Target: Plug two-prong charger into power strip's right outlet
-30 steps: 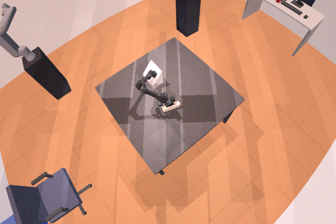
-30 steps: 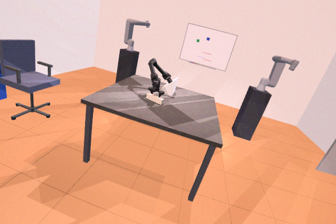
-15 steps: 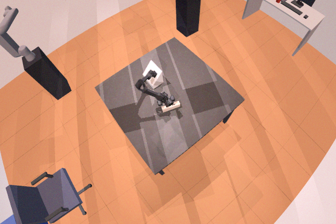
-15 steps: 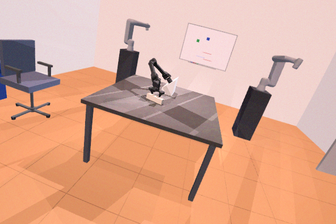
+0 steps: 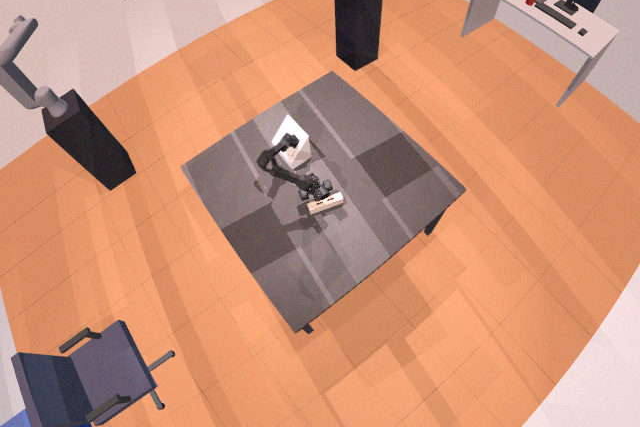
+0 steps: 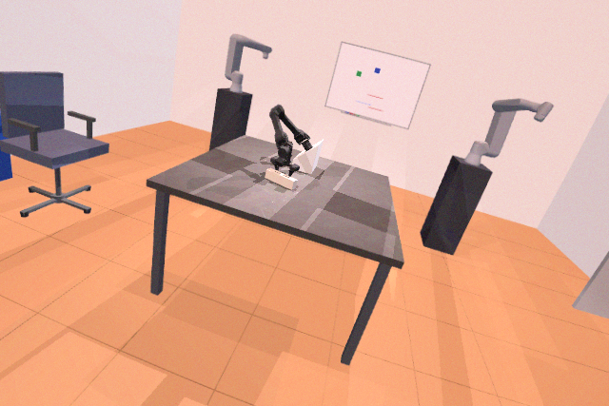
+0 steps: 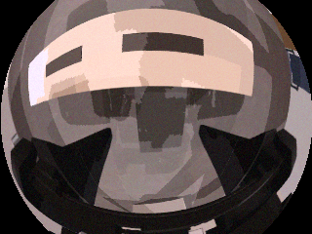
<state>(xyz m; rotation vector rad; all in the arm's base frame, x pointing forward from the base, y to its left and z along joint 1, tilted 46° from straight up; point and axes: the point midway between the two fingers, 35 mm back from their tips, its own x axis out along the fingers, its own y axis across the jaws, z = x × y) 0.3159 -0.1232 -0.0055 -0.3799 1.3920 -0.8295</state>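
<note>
The pale power strip (image 5: 325, 206) (image 6: 280, 179) (image 7: 166, 73) lies on the dark table (image 5: 413, 174) (image 6: 225, 195). In the wrist view it crosses the upper part, with two dark, slot-like recesses on it, one near the middle and one near its left end. My gripper (image 5: 316, 193) (image 6: 284, 168) (image 7: 156, 131) is open with nothing between its fingers. It is low beside the strip's long side, on the side toward the arm's base, and both fingertips show below the strip in the wrist view. I cannot make out the charger in any view.
A white slanted panel (image 5: 287, 125) (image 6: 315, 158) stands by the arm's base, behind the gripper. Two grey arms on black pedestals (image 5: 357, 24) (image 6: 460, 204), a chair (image 5: 111, 370) (image 6: 53, 145) and a white desk (image 5: 547, 11) stand away from the table.
</note>
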